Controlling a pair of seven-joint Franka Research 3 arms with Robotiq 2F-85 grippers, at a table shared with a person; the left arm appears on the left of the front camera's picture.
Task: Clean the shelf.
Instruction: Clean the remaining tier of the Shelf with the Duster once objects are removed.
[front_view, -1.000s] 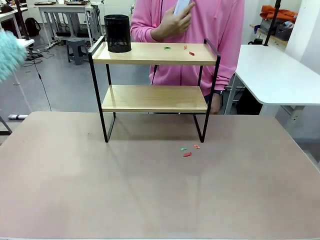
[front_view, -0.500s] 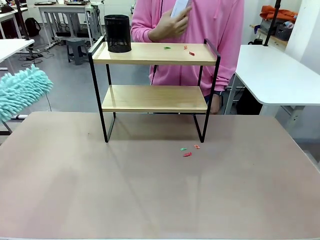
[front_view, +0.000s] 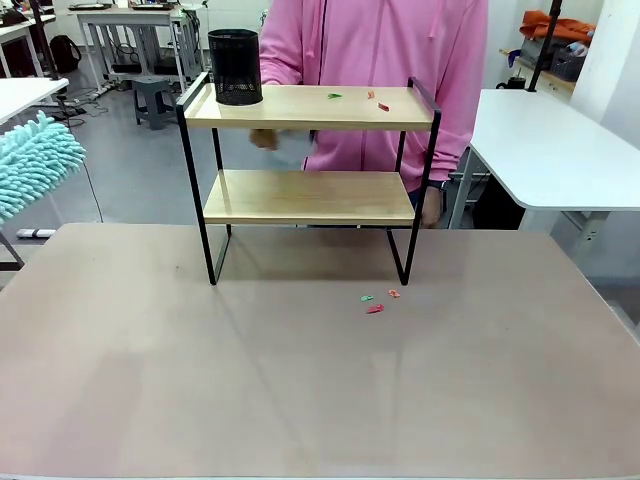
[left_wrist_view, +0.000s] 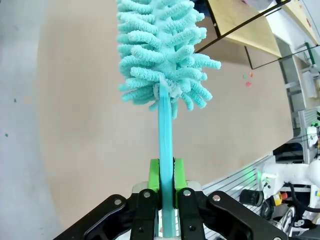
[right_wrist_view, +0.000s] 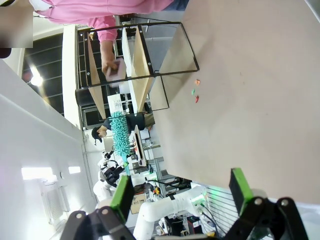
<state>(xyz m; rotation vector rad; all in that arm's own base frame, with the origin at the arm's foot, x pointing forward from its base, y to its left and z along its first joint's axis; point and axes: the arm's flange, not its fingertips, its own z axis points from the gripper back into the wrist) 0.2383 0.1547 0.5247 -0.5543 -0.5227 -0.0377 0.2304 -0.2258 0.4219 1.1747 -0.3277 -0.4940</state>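
The shelf (front_view: 310, 107) stands at the table's far middle, two light wood boards in a black frame, and it shows sideways in the right wrist view (right_wrist_view: 136, 75). Small red and green scraps (front_view: 372, 98) lie on its top board. A teal fluffy duster (front_view: 35, 165) hangs at the left edge of the front view, left of the shelf and above the table's edge. My left gripper (left_wrist_view: 166, 182) is shut on the duster's teal handle (left_wrist_view: 165, 150), the duster head (left_wrist_view: 160, 50) pointing away toward the shelf corner (left_wrist_view: 240, 25). My right gripper (right_wrist_view: 182, 192) is open and holds nothing, well back from the shelf.
A black mesh cup (front_view: 235, 66) stands on the top board's left end. More red and green scraps (front_view: 376, 302) lie on the table before the shelf's right leg. A person in pink stands behind the shelf, a hand (front_view: 266, 139) lowered between the boards. A white table (front_view: 550, 150) is at the right.
The duster at the left has shifted slightly. The person's hand dropped from chest height to behind the shelf, between the two boards.
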